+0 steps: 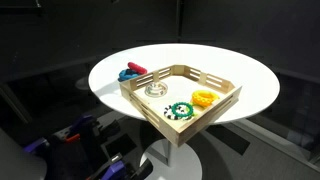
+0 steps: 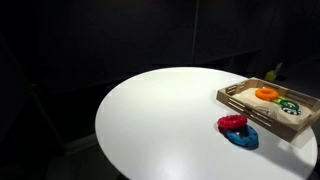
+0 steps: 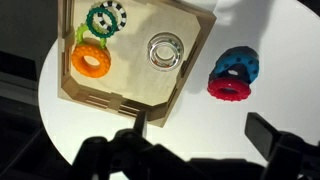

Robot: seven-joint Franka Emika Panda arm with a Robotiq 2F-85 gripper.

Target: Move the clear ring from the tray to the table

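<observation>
The clear ring lies flat on the floor of the light-wood tray, near its right side in the wrist view. It also shows in an exterior view, apart from the other rings. The tray stands on the round white table. My gripper is open and empty, well above the table just below the tray's corner in the wrist view. Its two dark fingers frame bare table top. The gripper is not seen in either exterior view.
A yellow-orange ring and a green ring lie in the tray's left part. A red ring on a blue ring sits on the table beside the tray, also in an exterior view. The surroundings are dark.
</observation>
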